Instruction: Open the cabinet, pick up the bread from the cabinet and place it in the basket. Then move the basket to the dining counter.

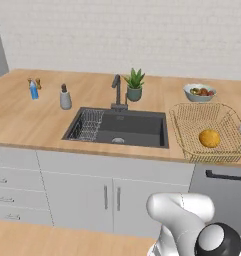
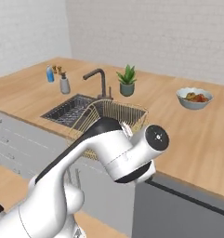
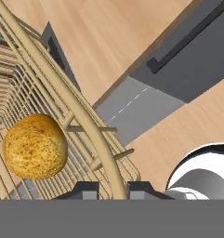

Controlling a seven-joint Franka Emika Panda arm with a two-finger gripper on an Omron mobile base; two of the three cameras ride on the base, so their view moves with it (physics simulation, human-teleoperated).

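Gripper (image 3: 112, 189) pinches the tan wire-mesh basket (image 3: 76, 104) rim, round golden bun (image 3: 34, 147) inside at nine o'clock. Judged best: set it level on the light-wood sink counter (image 1: 32, 117).

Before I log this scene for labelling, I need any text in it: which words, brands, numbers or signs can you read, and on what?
None can be read.
The blue bottle and the grey dispenser on the dining counter: no label legible, too small to tell.
The basket, the bread, the fruit bowl and the plant pot: plain, no lettering.
The cabinet fronts below: no markings.
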